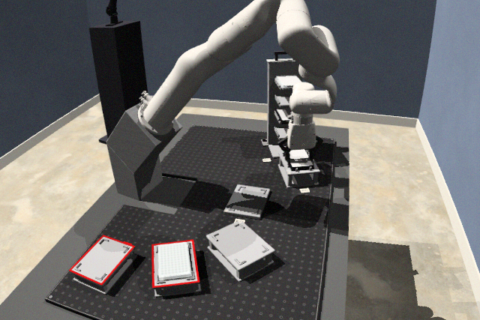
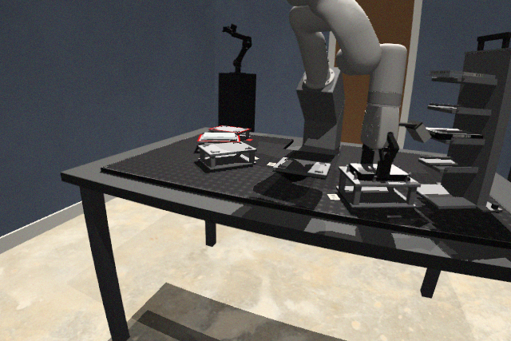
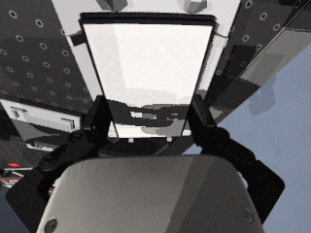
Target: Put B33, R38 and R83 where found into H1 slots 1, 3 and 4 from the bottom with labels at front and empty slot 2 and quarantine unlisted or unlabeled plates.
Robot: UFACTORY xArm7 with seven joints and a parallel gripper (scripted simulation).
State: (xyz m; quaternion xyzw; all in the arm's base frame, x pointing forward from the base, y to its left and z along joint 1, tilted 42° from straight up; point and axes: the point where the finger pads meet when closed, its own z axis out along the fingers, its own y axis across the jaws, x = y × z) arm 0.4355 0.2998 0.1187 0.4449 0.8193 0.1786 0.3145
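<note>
Plates show first in the top view: one white plate [image 1: 174,260] already sits in a red-edged quarantine nest [image 1: 155,266], the other red-edged nest [image 1: 101,259] beside it looks free, and the arm reaches down at a raised nest [image 1: 300,177] in front of the plate hotel [image 1: 271,107], whose shelves it largely hides. So the audit seems partly done, with at least this plate to place.

From the exterior view, the gripper [image 2: 378,164] stands upright over that raised nest, its dark fingers [image 2: 389,151] down on a plate [image 2: 398,170] lying there. The hotel's shelves are seen edge-on; no labels can be read.

At the wrist, the fingers stand wide, closed on the long sides of the white plate [image 3: 146,63]. No ID label is visible, so its destination cannot be judged.
</note>
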